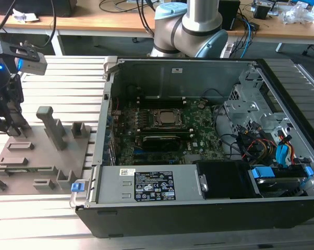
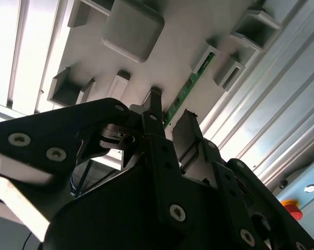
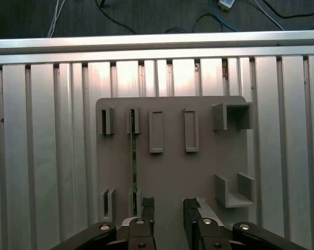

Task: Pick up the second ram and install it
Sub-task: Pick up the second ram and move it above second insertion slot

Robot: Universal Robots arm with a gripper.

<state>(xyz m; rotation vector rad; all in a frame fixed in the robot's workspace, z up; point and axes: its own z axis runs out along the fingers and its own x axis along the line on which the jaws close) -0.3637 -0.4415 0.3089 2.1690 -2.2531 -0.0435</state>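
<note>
1. Looking down through the first wrist view, I see the fingers (image 3: pixel 148 207) of the gripper (image 3: pixel 169 207) standing apart with nothing between them. They hang above the work and touch nothing.
2. The second ram (image 3: pixel 133 156) lies ahead of the fingertips and below them. It stands on its thin edge in the grey holder plate (image 3: pixel 172 172), caught at each end between a pair of small upright posts.
3. Its long axis runs straight away from the fingers, across their closing direction, so its flat faces look toward the finger pads.
4. The alignment is what I would watch. In the first wrist view the stick sits in line with the outer side of one finger, just off the gap. In the second wrist view the second ram (image 2: pixel 191 78) points its near end into the gap of the gripper (image 2: pixel 171 112). I cannot tell which reading is true, so I judge it near centred at best.
5. The stick is a narrow green board, hard and thin, and I expect it to be stiff along its length and easy to tip sideways.
6. The plate is matt grey with moulded square pockets and slots, and looks like printed plastic.
7. It rests on a ribbed aluminium counter (image 3: pixel 42 156).
8. In the exterior view the gripper (image 1: pixel 8 117) is well apart from the open computer case (image 1: pixel 198 208).
</note>
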